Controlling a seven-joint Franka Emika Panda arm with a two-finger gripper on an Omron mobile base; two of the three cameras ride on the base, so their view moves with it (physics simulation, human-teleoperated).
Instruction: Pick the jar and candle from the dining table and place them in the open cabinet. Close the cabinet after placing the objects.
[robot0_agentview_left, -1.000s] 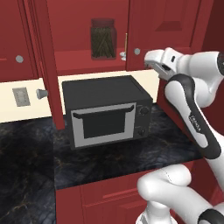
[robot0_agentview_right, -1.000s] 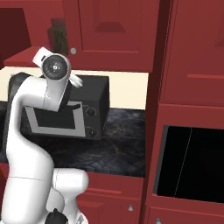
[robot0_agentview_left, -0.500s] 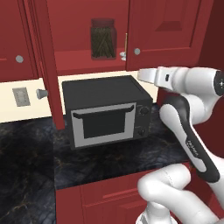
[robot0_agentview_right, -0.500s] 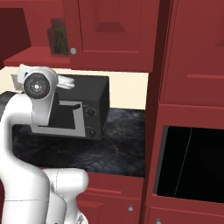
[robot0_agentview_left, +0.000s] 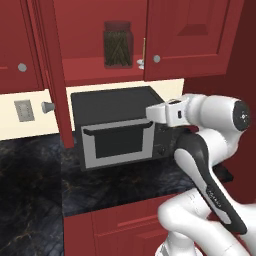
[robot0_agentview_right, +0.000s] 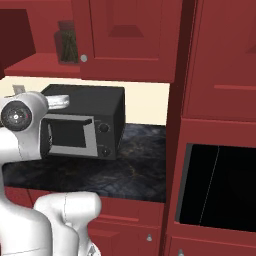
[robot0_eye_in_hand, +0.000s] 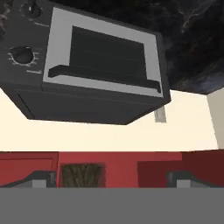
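The jar (robot0_agentview_left: 118, 44), clear glass packed with dark sticks, stands on the red shelf of the open cabinet (robot0_agentview_left: 95, 71). It also shows in the right base view as the jar (robot0_agentview_right: 67, 45). The candle (robot0_agentview_left: 143, 56) stands in its white saucer to the right of the jar, partly behind the edge of the closed right door. My gripper (robot0_agentview_left: 148, 113) hangs below the shelf, level with the top of the toaster oven, open and empty. In the hand view the gripper (robot0_eye_in_hand: 111, 178) stands wide, with the jar (robot0_eye_in_hand: 82, 175) low between its tips. The dining table is out of view.
A black toaster oven (robot0_agentview_left: 116, 129) sits on the black marbled counter (robot0_agentview_left: 35, 185) under the cabinet. The cabinet's left door (robot0_agentview_left: 50, 70) stands swung open with its knob toward me. A tall red unit with a dark oven window (robot0_agentview_right: 215, 185) stands at the right.
My hand has dropped from shelf height down to the level of the toaster oven's top, staying open. The jar and the candle have stayed on the shelf.
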